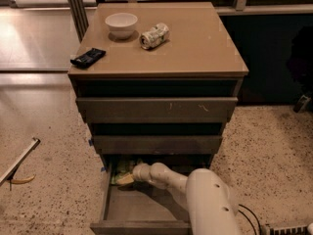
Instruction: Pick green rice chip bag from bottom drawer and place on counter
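The bottom drawer [139,208] is pulled open at the foot of the cabinet. The green rice chip bag [122,167] lies at its back left corner, partly hidden in the shadow under the middle drawer. My white arm reaches down into the drawer from the lower right. My gripper [128,177] is at the bag, right beside or against it. The tan counter [195,43] is the cabinet's top, high above the gripper.
On the counter stand a white bowl [121,23], a crushed silver-green can [154,35] and a flat black packet [88,57] near the left edge. The two upper drawers [156,110] overhang the bag. A thin rod [19,164] lies on the speckled floor at the left.
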You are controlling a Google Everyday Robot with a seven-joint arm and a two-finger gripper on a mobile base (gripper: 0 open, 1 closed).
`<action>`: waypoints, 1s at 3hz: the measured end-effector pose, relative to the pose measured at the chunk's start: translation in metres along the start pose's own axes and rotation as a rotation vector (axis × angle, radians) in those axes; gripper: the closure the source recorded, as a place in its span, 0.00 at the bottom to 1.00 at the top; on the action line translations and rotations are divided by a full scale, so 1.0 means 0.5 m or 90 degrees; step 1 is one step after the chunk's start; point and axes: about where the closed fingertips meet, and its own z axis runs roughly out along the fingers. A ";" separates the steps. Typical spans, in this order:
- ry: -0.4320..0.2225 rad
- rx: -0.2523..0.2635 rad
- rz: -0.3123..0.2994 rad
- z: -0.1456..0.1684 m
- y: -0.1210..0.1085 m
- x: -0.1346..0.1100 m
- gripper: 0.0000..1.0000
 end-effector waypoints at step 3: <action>0.058 0.002 -0.003 0.086 -0.015 0.045 0.41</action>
